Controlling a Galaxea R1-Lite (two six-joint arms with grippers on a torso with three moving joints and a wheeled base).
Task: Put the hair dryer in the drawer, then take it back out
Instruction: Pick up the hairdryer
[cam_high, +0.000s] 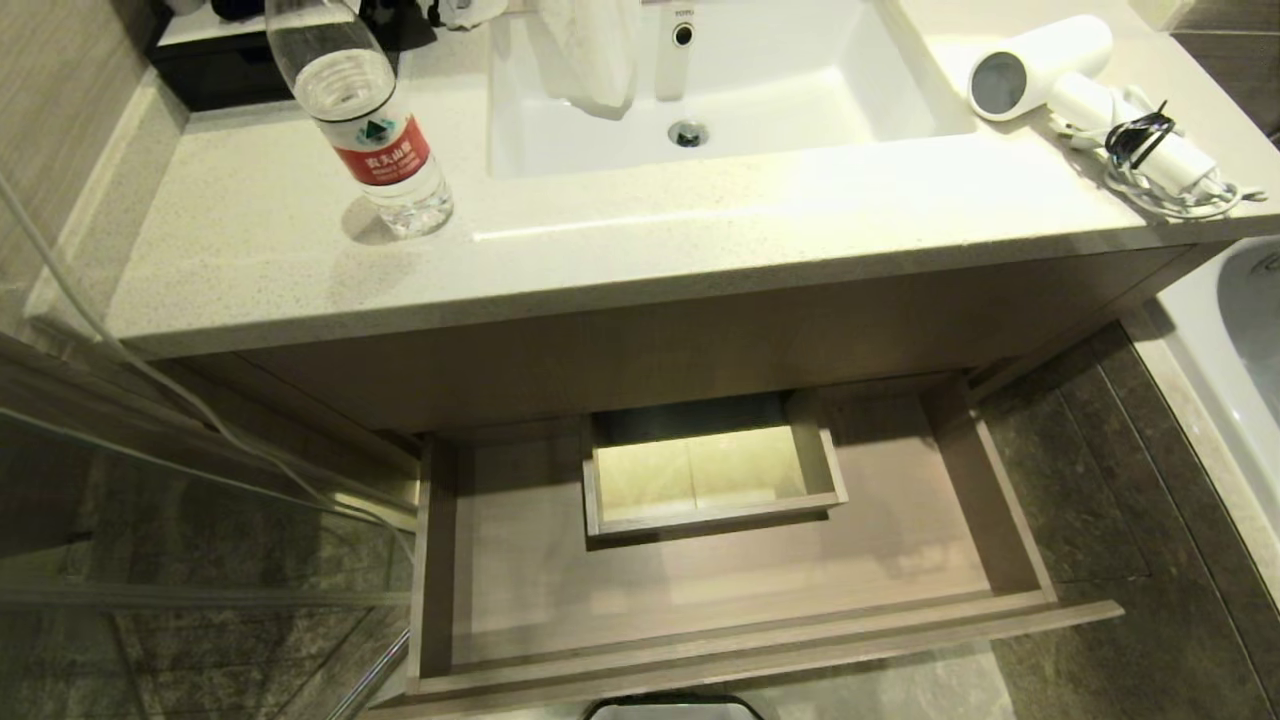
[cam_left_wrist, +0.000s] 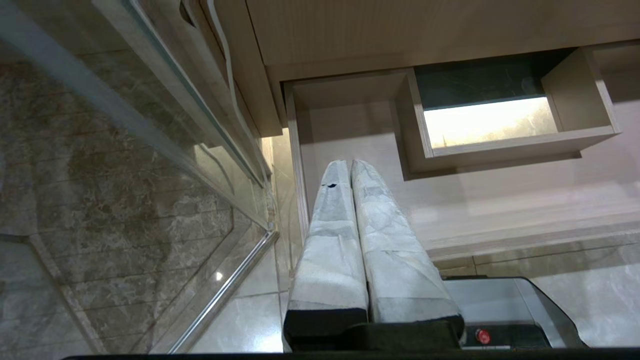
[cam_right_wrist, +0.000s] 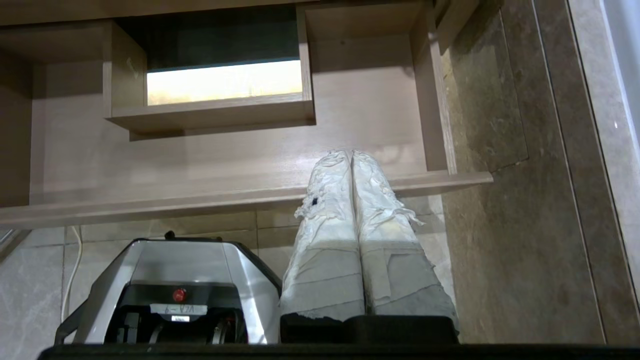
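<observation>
We see the right gripper (cam_right_wrist: 352, 156) with its two padded fingers pressed together and nothing between them, hanging low in front of the drawer (cam_high: 1010, 560), its tips over the front rail near the drawer's right side. The left gripper (cam_left_wrist: 348, 165) is likewise closed and empty, poised over the left part of the drawer beside a glass panel (cam_left_wrist: 150, 150); neither arm appears in the head view. Below both wrists lies the robot's own base (cam_right_wrist: 175, 280) on the tiled floor. The drawer stands pulled out beneath the vanity, its floor bare around the boxed cut-out (cam_high: 715, 475) at mid-interior. Further out, on the countertop (cam_high: 250, 250), the hair dryer (cam_high: 1045, 65) rests at the far right corner beside the sink (cam_high: 800, 100), its dark round end face towards the basin, the handle and bundled cord (cam_high: 1160, 165) trailing to the right. A water bottle (cam_high: 365, 115) stands at the left. We judge the task barely begun: the drawer is open, but the dryer is ungrasped, so stowing and retrieval both remain.
</observation>
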